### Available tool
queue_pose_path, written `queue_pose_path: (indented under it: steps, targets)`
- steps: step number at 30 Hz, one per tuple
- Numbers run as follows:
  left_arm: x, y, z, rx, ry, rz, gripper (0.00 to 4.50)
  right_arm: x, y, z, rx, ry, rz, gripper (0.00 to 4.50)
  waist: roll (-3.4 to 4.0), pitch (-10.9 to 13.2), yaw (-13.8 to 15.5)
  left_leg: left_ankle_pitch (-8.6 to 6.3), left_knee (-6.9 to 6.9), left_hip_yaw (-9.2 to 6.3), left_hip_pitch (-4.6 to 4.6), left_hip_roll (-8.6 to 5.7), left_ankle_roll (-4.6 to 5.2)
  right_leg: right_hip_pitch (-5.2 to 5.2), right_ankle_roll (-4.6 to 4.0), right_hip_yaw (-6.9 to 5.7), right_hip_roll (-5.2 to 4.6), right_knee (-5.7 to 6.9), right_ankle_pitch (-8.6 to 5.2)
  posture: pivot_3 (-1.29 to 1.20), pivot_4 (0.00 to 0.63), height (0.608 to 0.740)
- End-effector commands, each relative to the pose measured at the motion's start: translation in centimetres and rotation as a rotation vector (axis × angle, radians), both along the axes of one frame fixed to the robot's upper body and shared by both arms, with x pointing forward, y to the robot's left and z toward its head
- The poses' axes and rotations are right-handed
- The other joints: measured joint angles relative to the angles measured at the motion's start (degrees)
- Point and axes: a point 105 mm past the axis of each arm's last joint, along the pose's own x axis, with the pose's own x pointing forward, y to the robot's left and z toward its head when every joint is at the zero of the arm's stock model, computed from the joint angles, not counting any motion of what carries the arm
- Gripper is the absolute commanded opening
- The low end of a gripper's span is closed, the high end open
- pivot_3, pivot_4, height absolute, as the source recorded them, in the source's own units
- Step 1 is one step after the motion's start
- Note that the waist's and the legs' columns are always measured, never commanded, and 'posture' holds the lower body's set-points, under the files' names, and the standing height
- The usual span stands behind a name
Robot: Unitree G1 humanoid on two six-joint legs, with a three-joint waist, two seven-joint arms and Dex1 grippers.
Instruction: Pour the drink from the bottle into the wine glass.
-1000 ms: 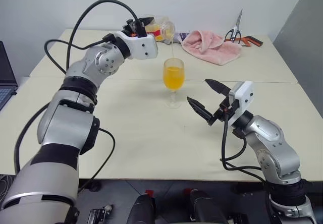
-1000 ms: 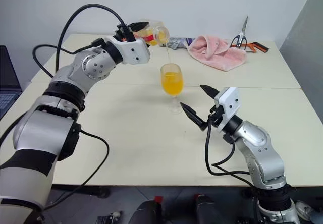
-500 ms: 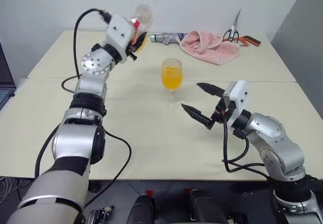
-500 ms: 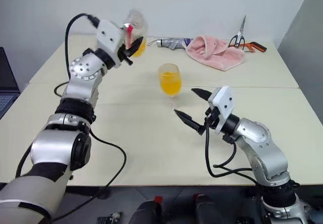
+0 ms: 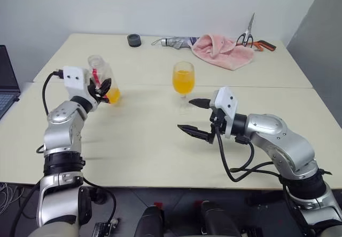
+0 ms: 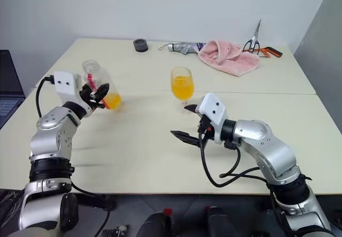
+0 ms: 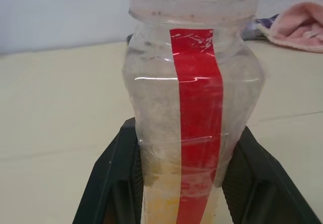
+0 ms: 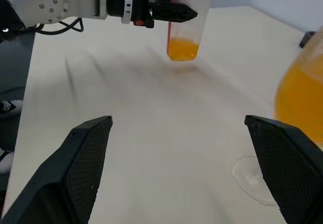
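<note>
Here, I judge the pour to be finished: my left hand (image 5: 102, 90) is clamped on the bottle (image 5: 101, 79), which stands upright and uncapped over the left side of the bench (image 5: 160, 146), well apart from the wine glass (image 5: 183, 85). From the right wrist view the bottle's base seems to hang just above the surface, though I cannot tell for sure that it is not touching.

The step in hand, as I read it, is setting the bottle down. My next move calls for lowering it straight until the base sits flat, then spreading the fingers without tipping it.

My right hand (image 5: 195, 117) hovers empty, fingers wide apart, just in front of the glass's foot and not touching it. I would keep it clear of the thin stem.

The bottle is clear plastic with a red stripe running down its front, the walls smeared inside, and only a shallow pool of the orange drink (image 8: 181, 50) left at the bottom. The glass stands upright near the middle of the bench, its bowl mostly full of the same orange liquid.

A pink cloth (image 5: 222, 47), scissors (image 5: 248, 31) and a dark cap (image 5: 134, 40) lie along the far edge.
</note>
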Motion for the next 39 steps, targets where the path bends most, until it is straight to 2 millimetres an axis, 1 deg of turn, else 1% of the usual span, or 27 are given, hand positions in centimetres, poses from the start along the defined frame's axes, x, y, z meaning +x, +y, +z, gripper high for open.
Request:
queue_pose_path:
  steps: [1,5,12,14,16,17,20,21,25,28,31,34,37,39]
  targets:
    - [-0.6,0.8,1.7,-0.008,-0.065,0.024,1.66,-0.3,0.8,0.9,0.006,-0.049,0.042,4.5,-0.01,0.0,0.3,0.0,0.0,0.01,0.01,0.0,0.0,0.0,0.0,0.0,0.0,0.0,0.0,0.0,0.15,0.74]
    - [-0.5,1.4,0.4,-0.033,-0.038,0.036,1.66,-0.6,1.5,1.2,0.013,-0.059,0.071,4.5,-0.01,0.0,0.3,0.0,-0.01,0.01,0.0,0.0,0.0,0.0,0.0,-0.01,0.03,0.0,0.0,0.0,0.15,0.74]
    - [-0.2,1.9,-1.2,-0.017,-0.004,0.024,1.66,-0.5,1.8,1.4,0.005,-0.072,0.076,4.5,-0.02,0.0,0.2,0.0,-0.02,0.03,0.02,0.0,0.0,-0.01,-0.01,0.0,0.05,-0.01,0.0,0.0,0.15,0.74]
    - [-0.2,2.1,-1.5,-0.02,-0.004,0.035,2.4,-0.5,1.9,1.5,0.005,-0.073,0.075,4.5,-0.02,0.0,0.2,0.0,-0.03,0.04,0.04,-0.01,0.0,-0.01,-0.01,0.01,0.06,0.0,0.0,0.0,0.15,0.74]
    - [-0.2,2.1,-1.6,-0.023,-0.007,0.036,2.98,-0.5,1.9,1.6,0.005,-0.074,0.073,4.5,-0.02,0.0,0.2,0.0,-0.03,0.05,0.05,-0.01,0.0,-0.01,0.0,0.01,0.06,0.0,0.0,0.0,0.15,0.74]
    - [-0.2,2.1,-1.6,-0.026,-0.012,0.036,3.35,-0.5,1.9,1.6,0.005,-0.073,0.073,4.5,-0.02,0.0,0.2,0.0,-0.03,0.05,0.04,-0.01,0.0,-0.01,0.0,0.01,0.07,0.0,0.0,0.0,0.15,0.74]
    - [-0.3,2.0,-1.5,-0.025,-0.022,0.034,4.27,-0.6,1.9,1.8,0.007,-0.073,0.074,4.5,-0.02,0.0,0.2,0.0,-0.03,0.02,0.01,0.0,0.0,-0.01,0.0,-0.01,0.07,-0.03,0.0,0.0,0.15,0.74]
    - [-0.4,2.0,-1.5,-0.015,-0.026,0.033,4.45,-0.6,1.9,1.8,0.007,-0.072,0.074,4.5,-0.02,0.0,0.2,0.0,-0.04,0.03,0.02,0.0,0.0,-0.01,0.0,0.0,0.07,-0.03,0.0,0.0,0.15,0.74]
    - [-1.2,1.8,-1.4,0.045,-0.051,0.03,4.45,-0.7,1.5,1.6,0.003,-0.069,0.073,4.5,-0.02,0.0,0.2,0.0,-0.06,0.03,0.03,0.01,0.0,-0.01,0.0,0.01,0.06,-0.04,0.0,0.0,0.15,0.74]
    - [-2.7,2.1,-1.8,0.087,-0.08,0.058,4.45,-0.7,0.6,0.0,-0.006,-0.072,0.048,4.5,-0.03,0.0,0.2,-0.01,-0.1,0.03,0.03,0.08,0.0,-0.02,-0.01,0.03,0.01,-0.06,0.0,0.0,0.15,0.74]
    - [-4.2,2.0,-2.4,0.048,-0.076,0.065,4.45,-1.1,0.0,-0.9,0.079,-0.09,0.031,4.5,-0.03,0.0,0.2,-0.01,-0.16,0.03,0.02,0.13,0.01,-0.02,-0.01,0.05,-0.11,-0.14,0.0,0.0,0.15,0.74]
    - [-6.3,1.3,-3.2,0.037,-0.061,0.068,4.45,1.1,-2.4,-4.1,0.122,-0.108,-0.186,4.5,-0.1,-0.1,0.2,-0.01,-0.17,0.06,0.04,0.12,0.01,0.0,0.0,0.06,-0.09,-0.17,0.0,0.0,0.15,0.74]
    - [-7.6,0.9,-4.0,0.056,-0.033,0.131,4.45,2.7,-5.2,-5.9,0.215,-0.109,-0.402,4.5,-0.11,-0.1,0.3,-0.01,-0.19,0.08,0.09,0.13,0.0,0.05,0.01,0.1,-0.09,-0.19,-0.01,0.0,0.15,0.74]
    - [-8.3,0.3,-4.7,0.053,-0.016,0.142,4.45,3.5,-7.1,-7.4,0.31,-0.029,-0.537,4.5,-0.1,-0.1,0.3,-0.01,-0.19,0.09,0.09,0.12,0.0,0.05,0.01,0.13,-0.08,-0.17,-0.01,0.0,0.15,0.74]
